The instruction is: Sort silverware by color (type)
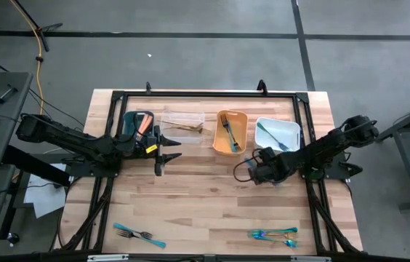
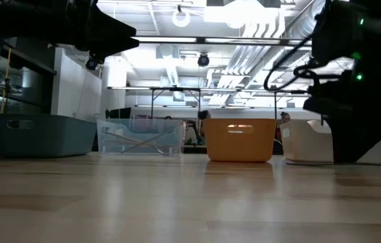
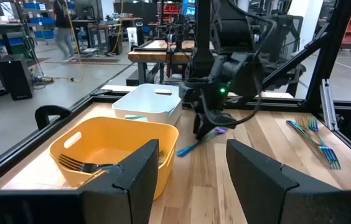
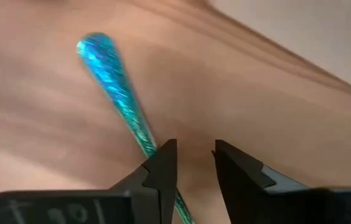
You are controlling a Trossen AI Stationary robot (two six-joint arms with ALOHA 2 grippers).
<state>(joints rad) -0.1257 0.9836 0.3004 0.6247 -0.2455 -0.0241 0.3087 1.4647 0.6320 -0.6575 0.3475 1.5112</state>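
A teal utensil (image 4: 116,93) lies on the wooden table (image 1: 205,196) right under the right claw (image 4: 194,152), its handle slanting away and passing beneath one fingertip; the fingers stand narrowly apart with nothing clamped between them. Just behind this claw sits the white bin (image 1: 288,131), with the orange bin (image 1: 240,138) holding a fork (image 1: 227,129) beside it. The left claw (image 1: 160,151) hovers wide and empty across the table, near the clear bin (image 1: 183,118); more forks (image 1: 139,234) lie along the table's near edge.
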